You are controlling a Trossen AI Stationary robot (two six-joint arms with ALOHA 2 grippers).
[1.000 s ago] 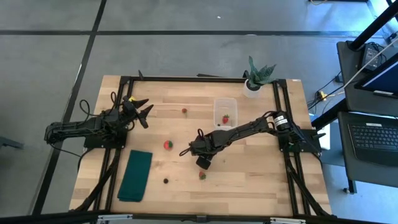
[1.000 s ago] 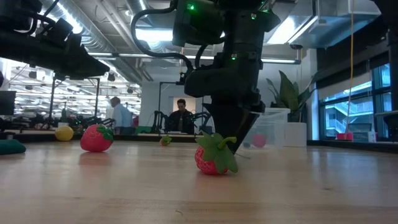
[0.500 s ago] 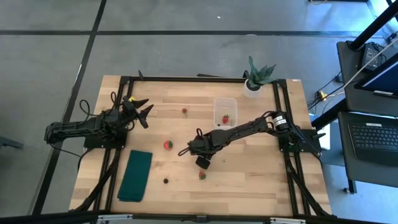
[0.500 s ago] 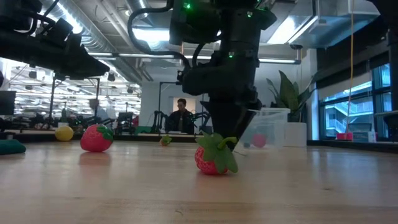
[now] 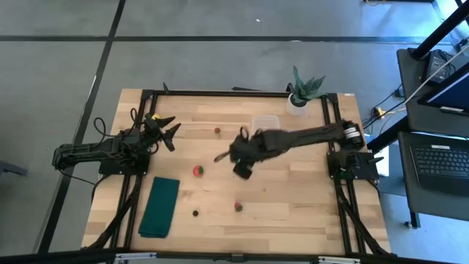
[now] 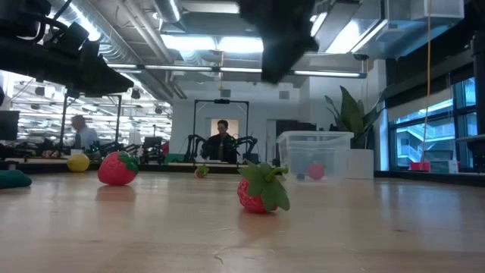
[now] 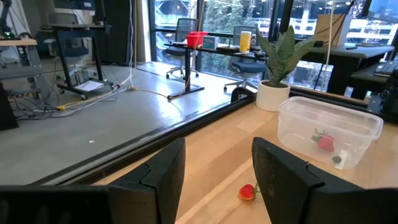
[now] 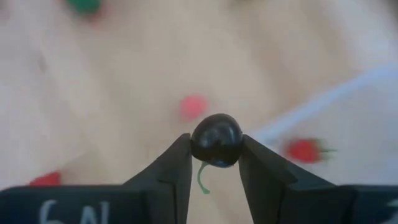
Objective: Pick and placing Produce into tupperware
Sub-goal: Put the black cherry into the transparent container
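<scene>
right fingers (image 8: 216, 167) clamp dark berry (image 8: 216, 140) above table; left fingers (image 7: 214, 171) parted, empty.

The right arm (image 5: 293, 139) lay across the table's middle, blocking the tupperware (image 5: 265, 123) from above. Bare wood stretched open between the green cloth (image 5: 160, 206) and the right-hand rail, interrupted only by a strawberry (image 5: 238, 207) and a dark berry (image 5: 196, 213).

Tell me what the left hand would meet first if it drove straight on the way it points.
Judging from its wrist view, the left hand points across the table at a small strawberry; beyond that sits the tupperware. Depth is uncertain; it may pass above the berry.
</scene>
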